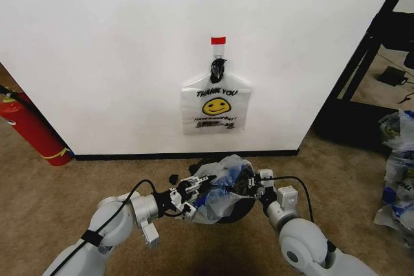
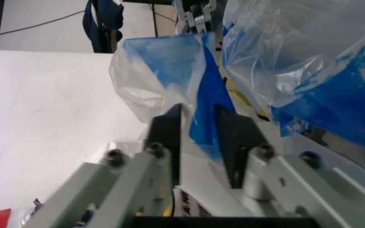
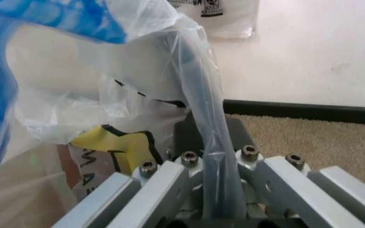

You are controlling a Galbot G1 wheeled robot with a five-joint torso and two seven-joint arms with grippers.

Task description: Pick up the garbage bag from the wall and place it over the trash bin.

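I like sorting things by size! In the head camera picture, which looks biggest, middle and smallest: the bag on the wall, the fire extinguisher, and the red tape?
1. Bag on the wall, though the fire extinguisher looks close in size and is partly cut off.
2. Fire extinguisher.
3. Red tape, clearly the smallest.

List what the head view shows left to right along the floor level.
Red fire extinguisher → left gripper → garbage bag over the trash bin → right gripper → pile of plastic bags.
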